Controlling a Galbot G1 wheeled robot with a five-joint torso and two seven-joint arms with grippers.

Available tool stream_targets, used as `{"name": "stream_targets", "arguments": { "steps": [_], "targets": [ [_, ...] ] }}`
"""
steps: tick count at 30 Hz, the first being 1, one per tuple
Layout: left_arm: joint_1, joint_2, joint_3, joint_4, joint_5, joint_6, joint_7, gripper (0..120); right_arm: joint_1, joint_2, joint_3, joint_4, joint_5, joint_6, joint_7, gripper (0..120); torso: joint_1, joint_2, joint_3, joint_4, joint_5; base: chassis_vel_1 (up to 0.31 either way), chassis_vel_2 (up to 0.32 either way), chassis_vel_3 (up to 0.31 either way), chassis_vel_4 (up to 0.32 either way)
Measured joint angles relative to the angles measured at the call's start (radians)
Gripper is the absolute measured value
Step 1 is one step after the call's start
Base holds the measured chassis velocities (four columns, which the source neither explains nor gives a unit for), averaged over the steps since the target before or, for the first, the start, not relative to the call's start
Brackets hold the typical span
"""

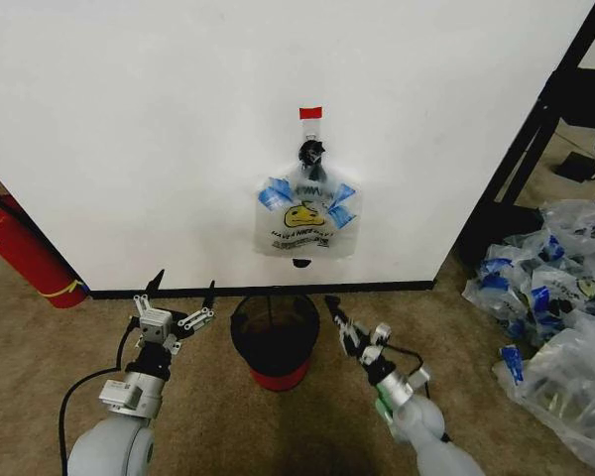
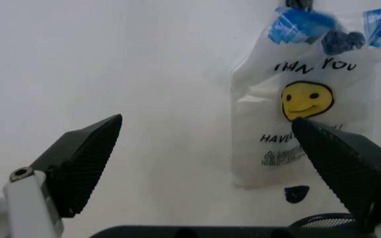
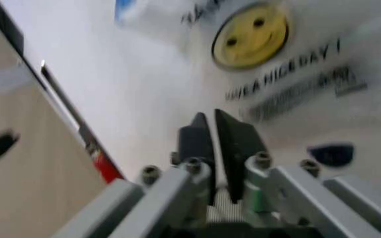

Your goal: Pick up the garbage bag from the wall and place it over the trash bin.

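Here we found the garbage bag (image 1: 305,216) hanging flat against the wall (image 1: 159,129), caught by its gathered top on a small hook (image 1: 310,151) just under a tab of red tape (image 1: 310,112). Its long axis ran straight down from that hook, with the smiley print facing out toward us. Directly below the bag, close against the wall's black base strip, stood the trash bin (image 1: 275,339), its open mouth facing up.

Our left gripper (image 1: 181,296) sat low beside the bin on our left, its fingers (image 2: 78,163) spread wide and aimed at the wall — in the left wrist view the bag (image 2: 309,104) lay off toward one finger, not centred in the gap. Our right gripper (image 1: 335,311) sat low on the other side of the bin, its two pads (image 3: 233,144) drawn nearly together with only a thin slit between them, holding nothing. In the right wrist view the bag's smiley (image 3: 250,34) stood ahead of and above those pads.

Both grippers lay well below the bag and flanked the bin almost evenly. We judged the right one slightly nearer the bag's lower edge, but as it was nearly closed, it would have to open before it could pinch the film.
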State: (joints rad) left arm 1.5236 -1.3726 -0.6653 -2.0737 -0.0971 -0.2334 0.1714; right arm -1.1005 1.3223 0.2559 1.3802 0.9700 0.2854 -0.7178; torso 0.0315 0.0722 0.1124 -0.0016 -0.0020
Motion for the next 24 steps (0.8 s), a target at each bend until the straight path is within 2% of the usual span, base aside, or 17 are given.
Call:
{"name": "stream_targets", "arguments": {
  "steps": [5, 7, 15, 17, 23, 24],
  "targets": [
    [-0.006, 0.002, 0.000, 0.004, 0.009, 0.004, 0.000, 100, 0.075, 0.042, -0.048, 0.016, 0.108, -0.019, 0.082, 30, 0.000, 0.000, 0.000, 0.0002, 0.0000, 0.000, 0.000, 0.000, 0.000],
    [-0.007, 0.003, 0.000, 0.004, 0.010, 0.005, 0.000, 100, 0.084, 0.048, -0.053, 0.017, 0.117, -0.021, 0.089, 31, 0.000, 0.000, 0.000, 0.0001, 0.0000, 0.000, 0.000, 0.000, 0.000],
    [-0.013, 0.003, -0.011, 0.011, 0.022, 0.018, 0.000, 100, 0.219, 0.139, -0.173, 0.059, 0.339, -0.047, 0.292, 68, 0.000, 0.000, 0.000, 0.0002, -0.0001, 0.000, 0.000, 0.000, 0.000],
    [-0.013, 0.002, -0.012, 0.013, 0.024, 0.018, 0.000, 100, 0.233, 0.150, -0.181, 0.066, 0.368, -0.052, 0.310, 71, 0.000, 0.000, 0.000, 0.0002, -0.0002, 0.000, 0.000, 0.000, 0.000],
    [-0.012, -0.005, -0.015, 0.021, 0.031, 0.018, 0.000, 100, 0.275, 0.209, -0.185, 0.090, 0.450, -0.065, 0.367, 95, 0.000, 0.000, 0.000, 0.0002, -0.0001, 0.000, 0.000, 0.000, 0.000],
    [-0.012, -0.005, -0.015, 0.021, 0.031, 0.018, 0.000, 100, 0.275, 0.209, -0.185, 0.090, 0.450, -0.065, 0.367, 95, 0.000, 0.000, 0.000, 0.0002, -0.0001, 0.000, 0.000, 0.000, 0.000]
  ]
}}
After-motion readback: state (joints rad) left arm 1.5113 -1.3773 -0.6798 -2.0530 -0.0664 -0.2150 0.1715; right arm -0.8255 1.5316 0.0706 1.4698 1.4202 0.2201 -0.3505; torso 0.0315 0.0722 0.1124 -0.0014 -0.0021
